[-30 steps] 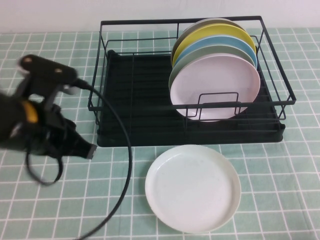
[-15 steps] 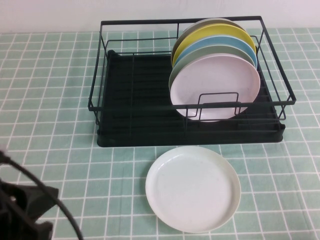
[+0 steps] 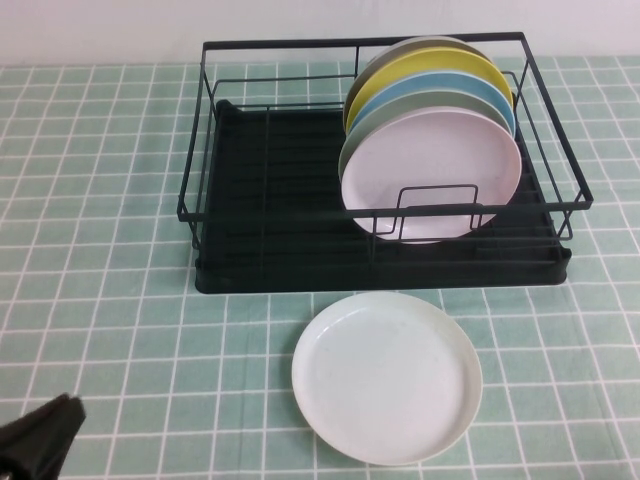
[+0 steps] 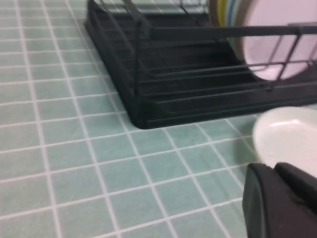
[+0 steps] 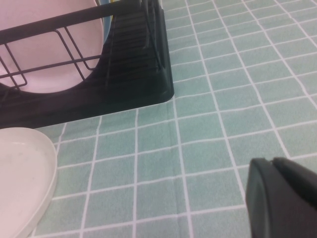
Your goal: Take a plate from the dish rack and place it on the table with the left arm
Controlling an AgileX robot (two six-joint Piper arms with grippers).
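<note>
From my remote station I see the table [image 3: 100,250], a spread of pale green tiles with white grid lines, filling the high view from edge to edge. On its far half stands the dish rack [image 3: 290,240], a black wire frame over a black tray base; its left portion holds no dishes, while its right portion carries a row of plates standing on edge. The front one is the pale pink plate [image 3: 430,175], leaning behind a small wire loop, with a grey-green plate [image 3: 365,135] just behind it, then a blue plate [image 3: 492,100] and a yellow plate [image 3: 420,68] further back. The white plate [image 3: 386,377] lies flat on the tiles just in front of the rack, near its right half, apart from the tray edge and touched by neither arm. The left wrist view catches the same plate [image 4: 290,139] beside the rack's near corner [image 4: 143,111]. The left gripper [image 3: 38,442] sits at the near left corner of the table, well apart from the plate; only a dark sliver shows, and its fingers are pressed together. The right gripper [image 5: 285,198] appears only in its own wrist view, low over bare tiles near the rack's right corner; its fingers are pressed together too.
</note>
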